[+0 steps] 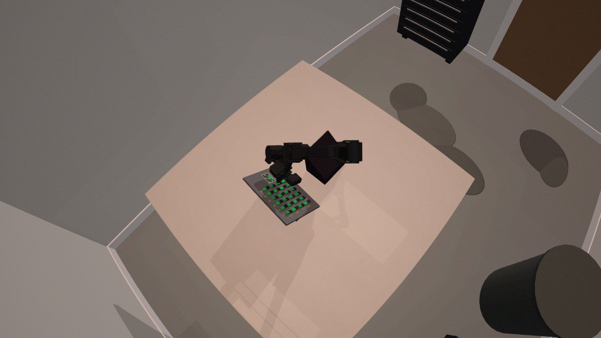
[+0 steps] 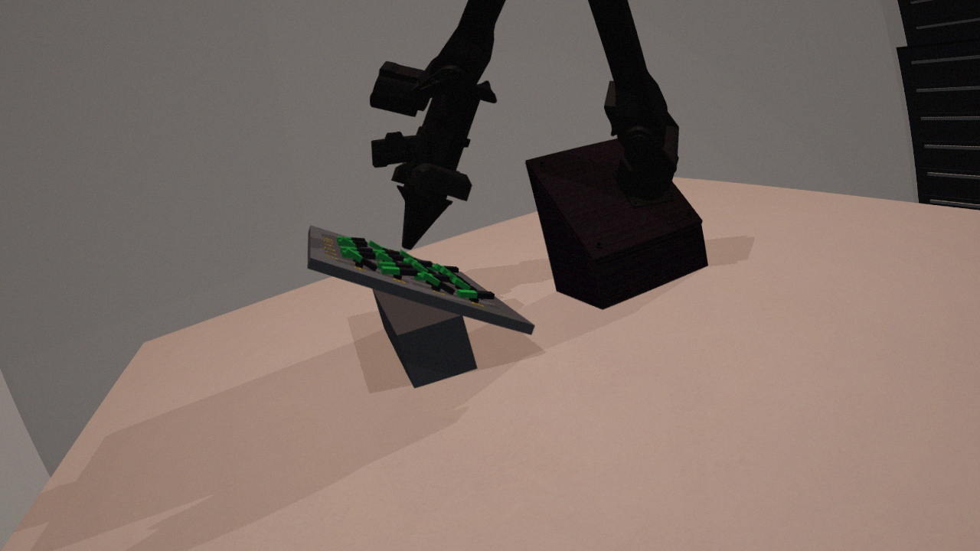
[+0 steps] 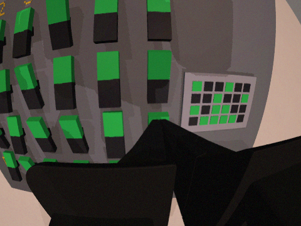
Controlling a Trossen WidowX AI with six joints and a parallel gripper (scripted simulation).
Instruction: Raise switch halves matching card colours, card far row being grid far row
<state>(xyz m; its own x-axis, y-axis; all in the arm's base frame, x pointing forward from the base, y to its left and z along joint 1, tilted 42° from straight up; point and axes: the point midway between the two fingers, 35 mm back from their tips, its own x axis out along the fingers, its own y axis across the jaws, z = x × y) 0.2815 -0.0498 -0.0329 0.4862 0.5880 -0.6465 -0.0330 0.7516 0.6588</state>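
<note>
From my remote station I see a tilted panel [image 1: 250, 177] [image 2: 321, 263] [image 3: 248, 19] carrying the switch grid, on a dark block [image 2: 438, 353], beneath and beyond the pincer [image 1: 278, 181] [image 2: 409, 246] [image 3: 158, 125]. The pincer is closed, its fingers together and gripping nothing; its tip is near the rocker surfaces, and I cannot tell whether it touches one. The card [image 1: 268, 177] [image 3: 218, 127], on the panel, sits just to the right of the tip. Smallest are the switches: the rightmost one of the third row [image 3: 158, 116] is partly hidden by the tip, while its farther neighbour [image 3: 159, 64] stands beyond it. I judge the principal hazard to be a descent slightly off line, which could press an adjoining rocker that already matches. Foreshortening could make me misread a raised end, and the fingers' bulk, masking the nearest row, could conceal an accidental flip.
</note>
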